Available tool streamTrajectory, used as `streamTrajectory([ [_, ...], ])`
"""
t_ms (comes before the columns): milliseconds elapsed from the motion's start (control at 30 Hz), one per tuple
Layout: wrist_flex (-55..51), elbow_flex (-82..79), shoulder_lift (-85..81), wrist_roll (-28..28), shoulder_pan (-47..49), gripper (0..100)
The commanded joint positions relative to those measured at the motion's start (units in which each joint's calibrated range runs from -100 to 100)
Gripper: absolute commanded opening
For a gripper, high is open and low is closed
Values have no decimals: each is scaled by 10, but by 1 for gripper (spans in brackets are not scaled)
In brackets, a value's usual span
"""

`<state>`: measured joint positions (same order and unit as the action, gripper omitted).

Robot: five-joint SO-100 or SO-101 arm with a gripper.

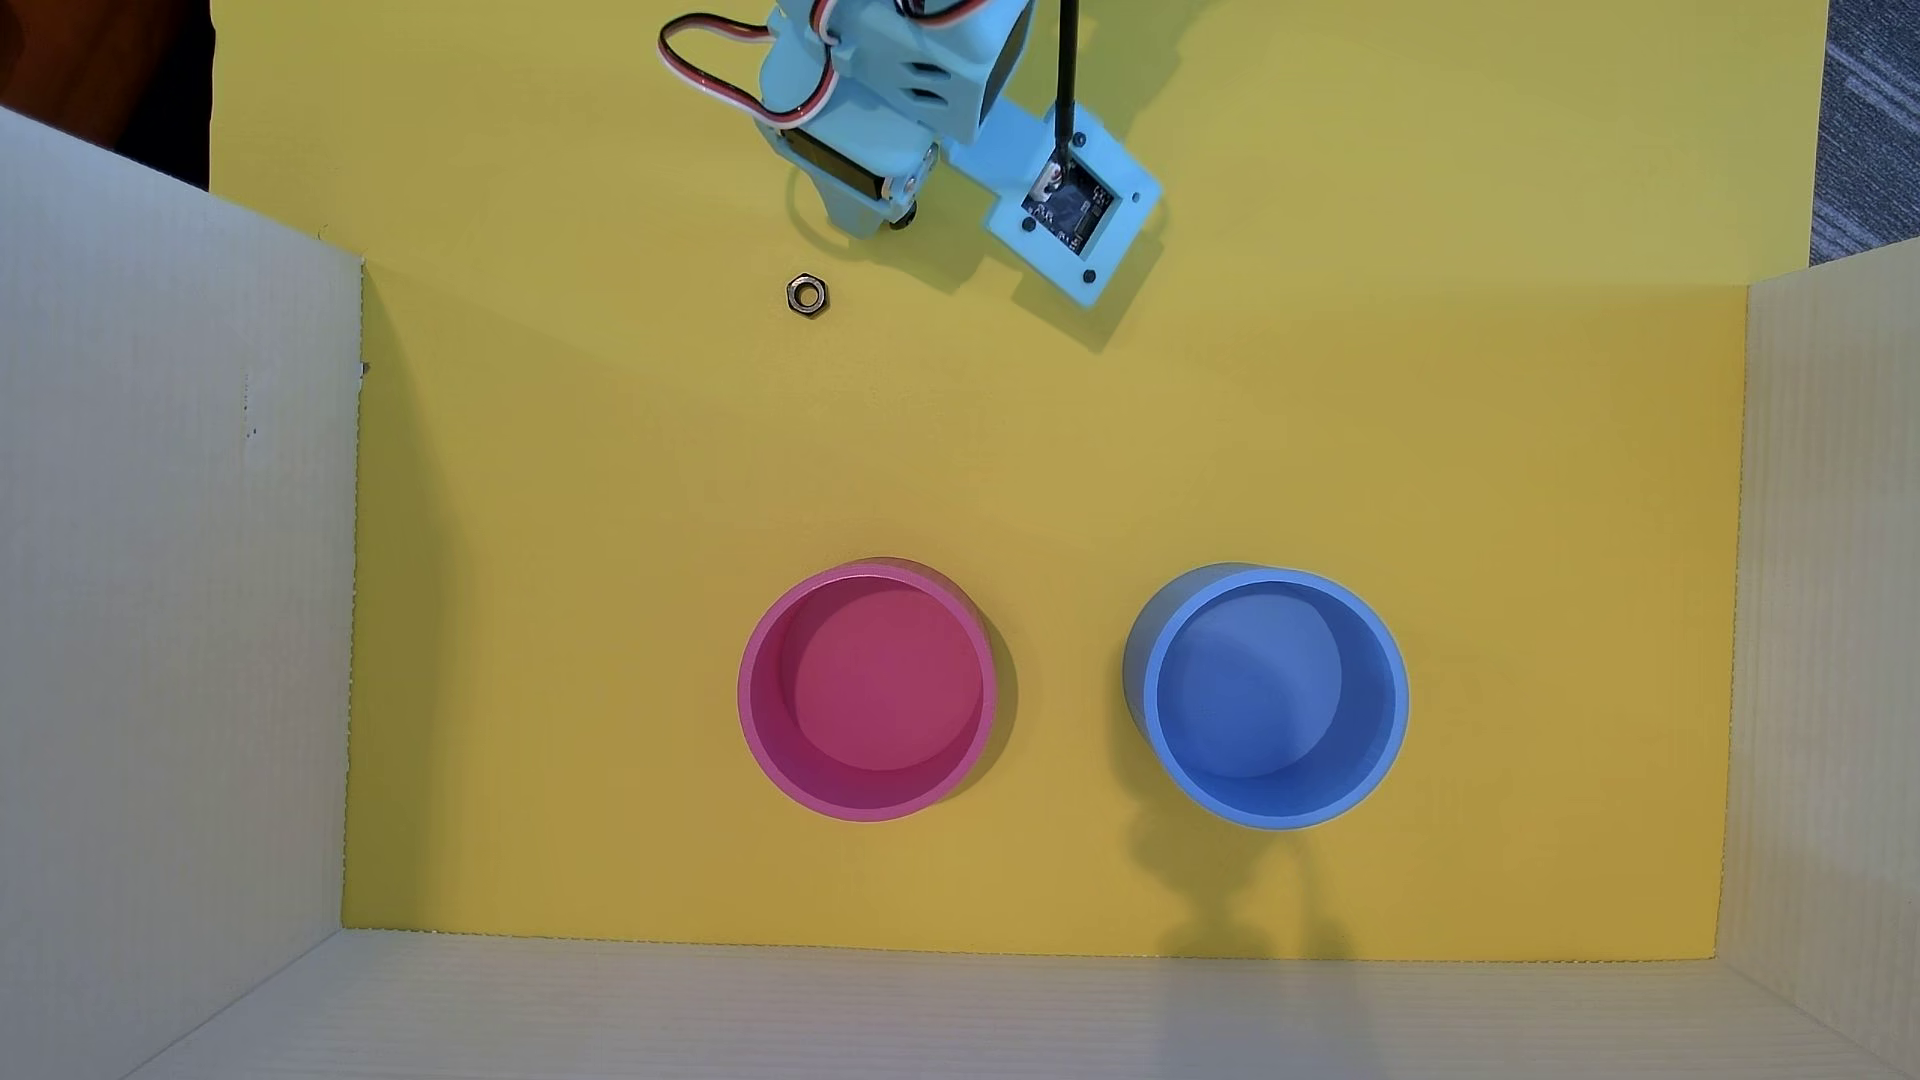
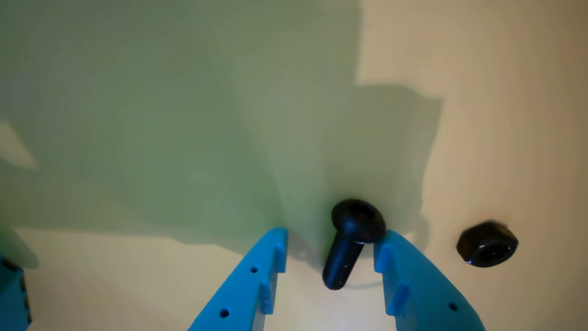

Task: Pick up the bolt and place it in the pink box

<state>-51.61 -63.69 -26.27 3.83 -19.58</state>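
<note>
In the wrist view the black bolt [image 2: 353, 225] lies on the yellow mat between my two blue fingers, head pointing away from me. My gripper [image 2: 333, 236] is open around it; the right fingertip [image 2: 390, 248] is at the bolt's head and the left fingertip [image 2: 275, 248] stands apart from the shank. In the overhead view the light-blue gripper [image 1: 881, 213] is low at the top centre, and only a black speck of the bolt [image 1: 904, 216] shows at its tip. The pink box [image 1: 750, 691] stands empty at the lower centre, far from the gripper.
A hexagonal nut [image 1: 807, 295] lies just left of the gripper in the overhead view, and to the right of the bolt in the wrist view [image 2: 487, 243]. A blue round cup [image 1: 1397, 696] stands right of the pink one. White cardboard walls [image 1: 177, 623] bound the yellow mat on three sides.
</note>
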Motion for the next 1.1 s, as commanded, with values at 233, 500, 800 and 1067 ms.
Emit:
streamTrajectory([
  [233,5,23,3,1,-4,1],
  [500,6,22,-4,3,2,1],
  [800,2,123,-4,4,20,1],
  [1067,1,218,0,-3,73,1],
])
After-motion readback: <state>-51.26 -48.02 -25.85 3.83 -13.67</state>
